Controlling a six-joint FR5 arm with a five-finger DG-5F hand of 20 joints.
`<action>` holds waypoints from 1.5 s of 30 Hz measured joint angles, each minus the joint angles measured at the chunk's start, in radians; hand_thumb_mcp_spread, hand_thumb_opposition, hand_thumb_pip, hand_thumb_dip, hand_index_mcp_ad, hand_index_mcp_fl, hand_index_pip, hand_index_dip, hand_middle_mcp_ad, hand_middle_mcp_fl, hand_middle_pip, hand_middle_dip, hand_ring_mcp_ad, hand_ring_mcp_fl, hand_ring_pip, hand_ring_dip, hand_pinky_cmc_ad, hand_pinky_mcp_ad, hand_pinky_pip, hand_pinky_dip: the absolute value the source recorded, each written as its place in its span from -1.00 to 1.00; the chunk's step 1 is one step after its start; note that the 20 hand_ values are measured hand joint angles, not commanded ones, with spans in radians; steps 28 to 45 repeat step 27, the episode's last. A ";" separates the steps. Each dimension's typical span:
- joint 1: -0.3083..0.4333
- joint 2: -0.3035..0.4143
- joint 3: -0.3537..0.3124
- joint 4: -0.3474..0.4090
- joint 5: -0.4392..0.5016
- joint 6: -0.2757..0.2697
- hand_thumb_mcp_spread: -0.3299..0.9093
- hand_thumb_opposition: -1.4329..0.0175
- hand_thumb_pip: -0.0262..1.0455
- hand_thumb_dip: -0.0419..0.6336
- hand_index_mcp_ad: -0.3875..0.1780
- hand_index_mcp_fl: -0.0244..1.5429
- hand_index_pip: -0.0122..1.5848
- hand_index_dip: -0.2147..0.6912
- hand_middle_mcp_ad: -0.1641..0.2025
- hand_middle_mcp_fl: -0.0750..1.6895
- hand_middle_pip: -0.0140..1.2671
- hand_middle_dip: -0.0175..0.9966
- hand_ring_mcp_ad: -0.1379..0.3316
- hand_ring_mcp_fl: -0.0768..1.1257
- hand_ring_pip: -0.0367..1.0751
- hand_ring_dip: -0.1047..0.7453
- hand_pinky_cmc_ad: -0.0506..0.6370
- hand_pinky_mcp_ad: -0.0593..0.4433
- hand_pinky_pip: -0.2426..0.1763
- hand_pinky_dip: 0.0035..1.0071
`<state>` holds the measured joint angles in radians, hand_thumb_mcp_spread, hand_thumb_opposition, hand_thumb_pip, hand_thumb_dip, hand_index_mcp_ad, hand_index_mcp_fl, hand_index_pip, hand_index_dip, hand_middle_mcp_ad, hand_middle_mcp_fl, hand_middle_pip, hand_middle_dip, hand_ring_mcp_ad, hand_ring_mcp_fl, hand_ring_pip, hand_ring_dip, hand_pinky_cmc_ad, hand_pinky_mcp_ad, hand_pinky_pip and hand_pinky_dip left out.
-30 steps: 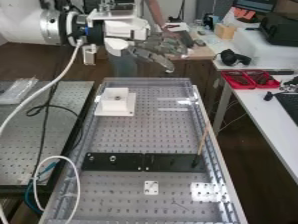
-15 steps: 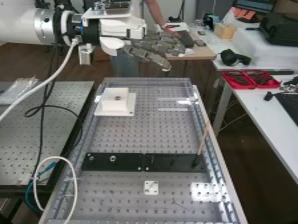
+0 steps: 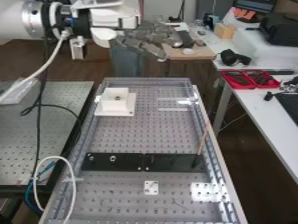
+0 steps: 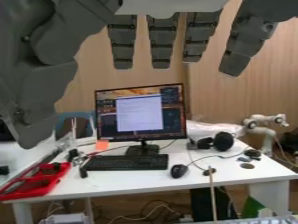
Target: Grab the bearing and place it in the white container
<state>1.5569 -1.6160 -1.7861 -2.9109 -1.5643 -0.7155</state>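
Nearest the camera, far below the hand [image 3: 145, 44], a small flat square plate [image 3: 151, 188] with holes lies on the bench [image 3: 123, 135], whose metal top is perforated in a regular grid. Past it, still lower than the hand, are a smooth black plate [image 3: 166, 163] bearing a small metal ring [image 3: 112, 158], and a slender wooden stick [image 3: 203, 140], tilted. Farther along, below the hand and apart from it, stands the boxy white container [image 3: 114, 106], with a small round part [image 3: 118, 97] at its top; which round piece is the bearing cannot be told. The hand is raised, released and empty, its ridged dark grey fingers extended. Beyond the fingertips: a smooth white desk [image 4: 159, 187] with a flat rectangular monitor [image 4: 140, 115].
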 joint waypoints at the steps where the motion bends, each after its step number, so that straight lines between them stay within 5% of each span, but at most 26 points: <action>1: 0.004 0.005 0.000 -0.002 0.009 -0.001 -0.05 0.03 -0.09 -0.46 -0.08 -0.80 -0.87 -0.10 0.27 -0.87 -0.76 -0.62 0.08 -0.85 -0.77 -0.63 0.30 0.42 -0.23 -0.45; 12: 0.042 0.030 0.010 -0.016 0.082 0.027 -0.05 0.03 -0.12 -0.49 -0.09 -0.80 -0.88 -0.10 0.27 -0.85 -0.76 -0.62 0.08 -0.86 -0.75 -0.63 0.30 0.42 -0.23 -0.45; 45: 0.033 0.042 -0.012 0.006 0.045 0.019 -0.05 0.03 -0.14 -0.49 -0.08 -0.80 -0.88 -0.10 0.27 -0.85 -0.76 -0.62 0.08 -0.86 -0.76 -0.62 0.30 0.43 -0.23 -0.45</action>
